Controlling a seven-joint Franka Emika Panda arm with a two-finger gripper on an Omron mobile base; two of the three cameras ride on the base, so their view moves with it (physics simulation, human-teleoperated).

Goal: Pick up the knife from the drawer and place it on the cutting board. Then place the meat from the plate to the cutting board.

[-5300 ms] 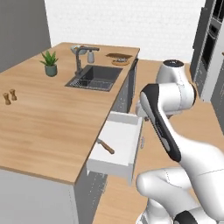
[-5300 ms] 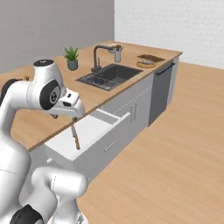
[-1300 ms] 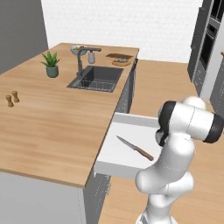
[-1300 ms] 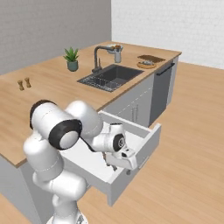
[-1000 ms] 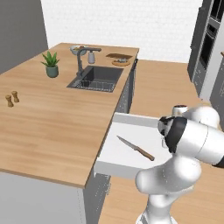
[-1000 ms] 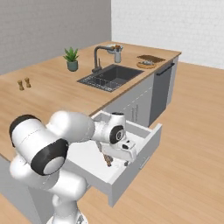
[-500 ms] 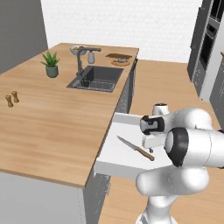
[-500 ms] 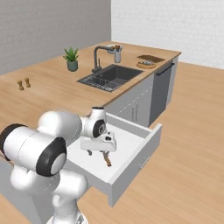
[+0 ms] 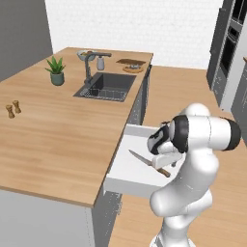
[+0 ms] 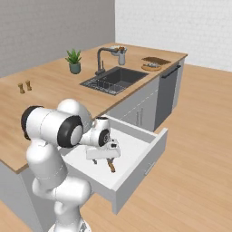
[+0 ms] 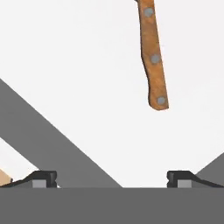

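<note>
The white drawer (image 9: 126, 179) stands pulled out from the counter front. Inside lies the knife (image 9: 143, 159), silver blade toward the counter, brown handle (image 11: 152, 57) toward the outer end. My gripper (image 9: 162, 165) hangs open just above the handle end (image 10: 111, 166), touching nothing. In the hand view the fingertips (image 11: 43, 177) stand wide apart, and the handle lies beyond them, right of centre. At the counter's far end sit the dark cutting board (image 9: 128, 61) and the round plate (image 9: 133, 69), with the small grey meat (image 10: 153, 66) on the plate.
A sink (image 9: 108, 86) with a faucet (image 9: 88, 67) lies between the drawer and the board. A potted plant (image 9: 56, 71), two small shakers (image 9: 13, 108) and a fruit bowl (image 9: 83, 54) stand on the counter. Dark tall cabinets (image 9: 231, 48) rise at the right, across open wooden floor.
My arm has swung from the drawer's outer side in over the drawer, bringing the open gripper down above the knife's handle. The knife has moved outward with the drawer, which is further open.
</note>
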